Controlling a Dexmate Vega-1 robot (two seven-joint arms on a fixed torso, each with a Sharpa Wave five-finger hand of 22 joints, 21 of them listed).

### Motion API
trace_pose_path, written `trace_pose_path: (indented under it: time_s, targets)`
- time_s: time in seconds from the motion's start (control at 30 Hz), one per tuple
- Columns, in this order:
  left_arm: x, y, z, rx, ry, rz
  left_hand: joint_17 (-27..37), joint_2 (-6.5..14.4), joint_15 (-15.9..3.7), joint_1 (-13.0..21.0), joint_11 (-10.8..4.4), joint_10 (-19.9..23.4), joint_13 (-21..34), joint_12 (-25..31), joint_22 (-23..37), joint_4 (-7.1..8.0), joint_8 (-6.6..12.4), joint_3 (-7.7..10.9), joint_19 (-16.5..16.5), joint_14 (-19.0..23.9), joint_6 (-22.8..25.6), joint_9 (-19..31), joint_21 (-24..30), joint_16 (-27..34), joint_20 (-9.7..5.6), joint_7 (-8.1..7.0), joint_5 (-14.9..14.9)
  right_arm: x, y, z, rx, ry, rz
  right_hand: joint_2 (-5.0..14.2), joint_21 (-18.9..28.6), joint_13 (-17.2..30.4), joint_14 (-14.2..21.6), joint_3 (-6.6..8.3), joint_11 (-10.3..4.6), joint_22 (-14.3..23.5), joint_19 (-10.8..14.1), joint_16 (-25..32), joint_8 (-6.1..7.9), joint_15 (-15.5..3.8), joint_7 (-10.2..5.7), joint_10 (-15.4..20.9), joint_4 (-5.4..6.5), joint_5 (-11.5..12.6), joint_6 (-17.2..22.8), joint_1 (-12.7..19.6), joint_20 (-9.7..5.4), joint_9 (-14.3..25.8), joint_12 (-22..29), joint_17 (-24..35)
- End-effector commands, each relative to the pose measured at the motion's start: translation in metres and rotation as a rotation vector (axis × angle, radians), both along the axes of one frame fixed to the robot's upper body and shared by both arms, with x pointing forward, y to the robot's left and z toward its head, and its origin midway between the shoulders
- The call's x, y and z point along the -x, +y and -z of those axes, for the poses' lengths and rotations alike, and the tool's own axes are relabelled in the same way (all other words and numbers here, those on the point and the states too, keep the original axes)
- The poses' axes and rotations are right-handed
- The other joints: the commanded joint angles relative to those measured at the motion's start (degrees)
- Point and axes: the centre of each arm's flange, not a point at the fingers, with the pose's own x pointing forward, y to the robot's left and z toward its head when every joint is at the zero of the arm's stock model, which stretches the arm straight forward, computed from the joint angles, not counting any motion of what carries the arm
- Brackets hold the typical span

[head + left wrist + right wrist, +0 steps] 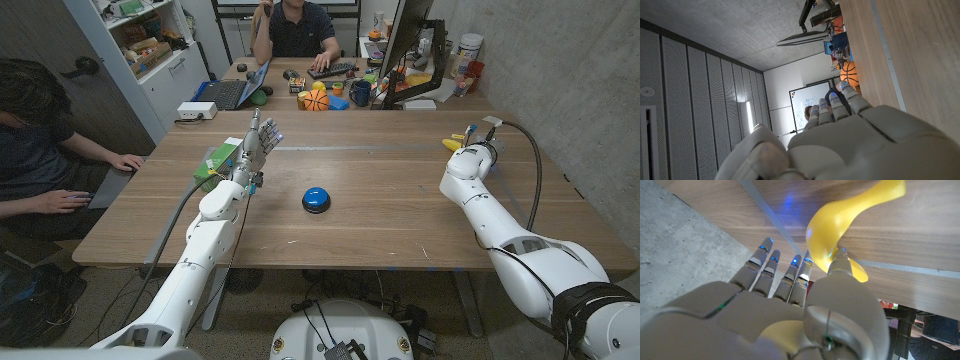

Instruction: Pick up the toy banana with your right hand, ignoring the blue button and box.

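The right hand [466, 141] is working at the far right part of the wooden table [380, 215], well to the right of the blue button [316, 199], and the toy banana [840, 227] is sitting right against it: in the right wrist view the thumb is pressing on the yellow body while the other fingers [785, 272] are reaching straight along the wood beside the fruit, so the hand looks to be closing a pinch on the banana rather than carrying it. The banana is probably still lying on the table; whether it is clear of the wood, I cannot tell. The grip is going in from the side, likely because the curved body offers the thumb a broad face there. Left of the blue button, the left hand [255, 147] is pointing level over the table with its fingers spread and holding nothing, parked just to the right of the green box [222, 160], seemingly out of the job. The button is sitting untouched between the two arms.
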Motion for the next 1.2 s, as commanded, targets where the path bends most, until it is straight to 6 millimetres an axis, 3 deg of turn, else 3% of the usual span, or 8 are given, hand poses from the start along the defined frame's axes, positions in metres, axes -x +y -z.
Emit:
trace_pose_path:
  time_s: [0.03, 1.2]
  targets:
    - [-0.004, 0.001, 0.001, 0.004, 0.004, 0.006, 0.16, -0.16, -0.22, 0.71, 0.18, -0.05, 0.28, 0.28, 0.08, -0.05, 0.44, 0.23, 0.40, 0.63, -0.01, 0.21, 0.22, 0.32, -0.06, 0.07, -0.12, 0.013, 0.003, -0.014, 0.019, -0.059, -0.013, 0.56, 0.25, 0.22, 0.56, 0.23, -0.10, 0.29, 0.21, -0.08, 0.09, -9.20, -4.23, 0.29, 0.06, 0.59, 4.87, 0.29, 0.04, 0.06, 0.19, 0.27]
    - [-0.015, -0.001, -0.001, -0.007, 0.010, 0.032, 0.16, -0.06, -0.21, 0.79, 0.16, -0.04, 0.28, 0.29, 0.09, -0.06, 0.45, 0.26, 0.39, 0.64, 0.02, 0.21, 0.20, 0.33, 0.15, 0.06, -0.18, 0.065, 0.021, -0.048, 0.046, -0.305, -0.073, 0.32, 0.23, 0.23, 0.84, 0.15, -0.23, 0.31, 0.03, -0.19, -0.07, -9.18, -4.23, 0.49, 0.31, 0.63, 4.94, 0.40, 0.21, 0.03, 0.04, 0.34]
